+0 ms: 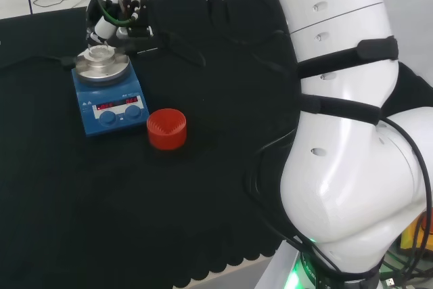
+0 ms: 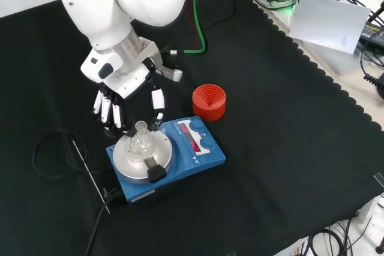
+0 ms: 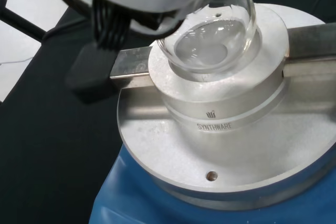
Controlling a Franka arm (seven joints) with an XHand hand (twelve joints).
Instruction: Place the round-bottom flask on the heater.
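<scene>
Held just over the heater's [image 2: 167,157] metal cup, clear round-bottom flask [image 2: 141,139], neck upright; straight fingers [image 2: 157,101] holding it by the neck.

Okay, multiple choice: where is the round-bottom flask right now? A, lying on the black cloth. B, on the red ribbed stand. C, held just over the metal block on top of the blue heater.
C: the flask is held upright just over the metal block on the heater, while the red stand is empty.
</scene>
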